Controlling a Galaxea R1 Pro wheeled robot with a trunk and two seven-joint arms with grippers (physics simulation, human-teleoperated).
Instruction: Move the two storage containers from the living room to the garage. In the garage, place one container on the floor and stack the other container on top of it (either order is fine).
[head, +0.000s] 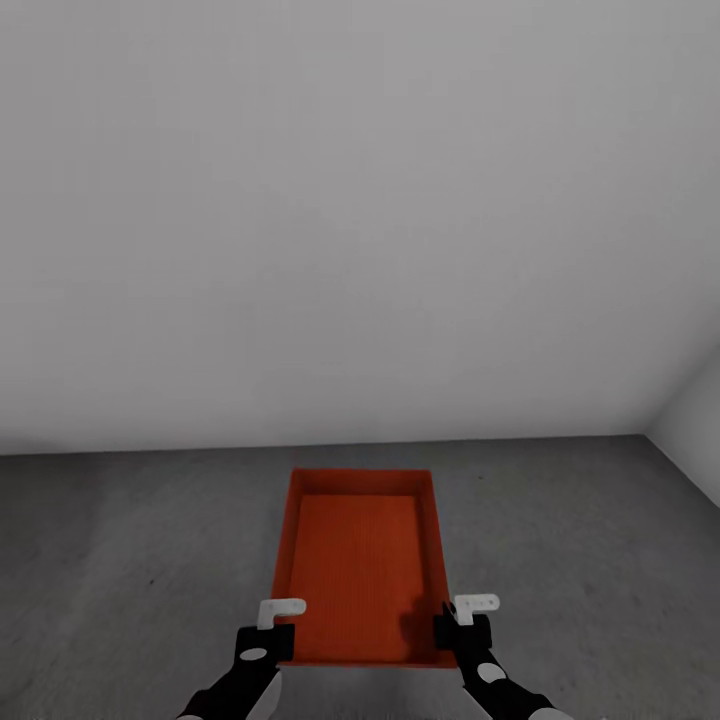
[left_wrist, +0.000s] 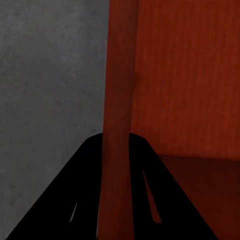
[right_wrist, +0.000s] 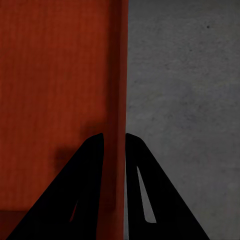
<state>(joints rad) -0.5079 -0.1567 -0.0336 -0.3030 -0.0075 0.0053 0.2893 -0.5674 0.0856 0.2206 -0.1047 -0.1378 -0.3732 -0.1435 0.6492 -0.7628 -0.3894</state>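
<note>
Low in the frame's center, the orange bin (head: 362, 570) is hanging over the grey concrete floor (head: 120, 540), left gripper (left_wrist: 118, 145) and right gripper (right_wrist: 114, 142) each clamping a thin side wall, likely light, flexing, best pinched near corners.

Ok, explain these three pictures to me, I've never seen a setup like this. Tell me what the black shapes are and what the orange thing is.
These are simulator renders from a wheeled robot with two arms. The big picture looks down from a camera on its head. The left gripper and right gripper each clamp a side wall of one orange-red storage container, an open-topped bin over the grey concrete floor, with a white wall ahead. The two close-ups come from cameras on each wrist, looking along the fingers. The black wedges are those fingers, with the bin's thin wall pinched between each pair. I cannot tell whether the bin already rests on the floor.
</note>
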